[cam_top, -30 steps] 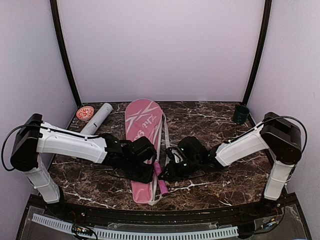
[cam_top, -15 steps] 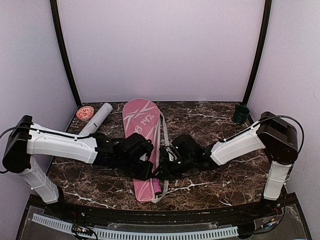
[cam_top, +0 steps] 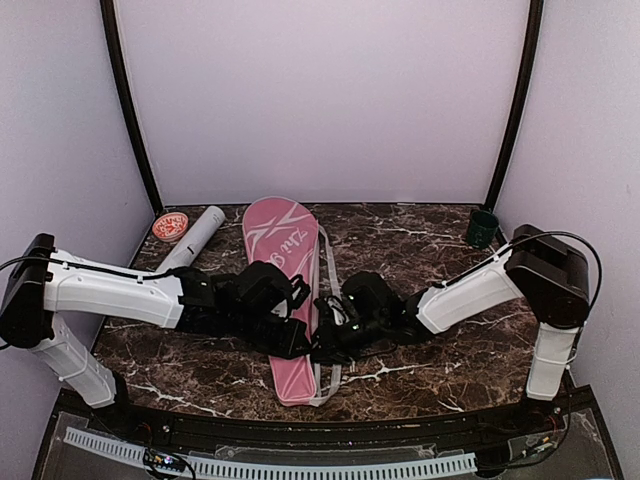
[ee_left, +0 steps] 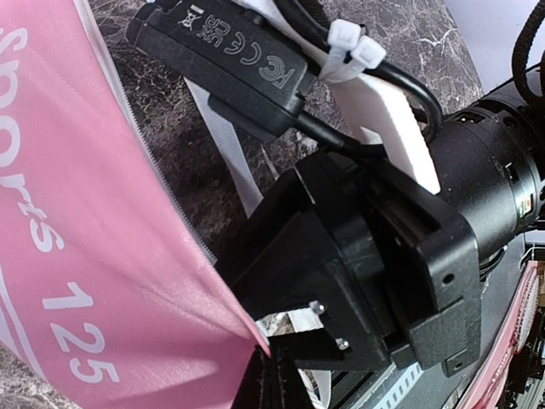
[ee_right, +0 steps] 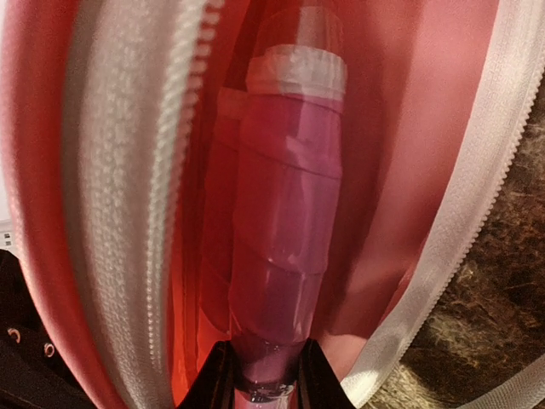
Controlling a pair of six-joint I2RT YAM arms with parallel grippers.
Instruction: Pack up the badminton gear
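The right gripper [ee_right: 262,379] is clamped on the butt of a pink handle [ee_right: 281,256], which points toward 12 o'clock inside the unzipped pink bag [cam_top: 285,250]. The left gripper [ee_left: 272,385] is closed, pinching the bag's fabric edge at 9 o'clock from the right one. The bag lies mid-table, head toward 12 o'clock. The white tube [cam_top: 195,238] with the red cap [cam_top: 170,226] beside it lies at 10 o'clock, the green cup [cam_top: 482,228] at 2 o'clock.
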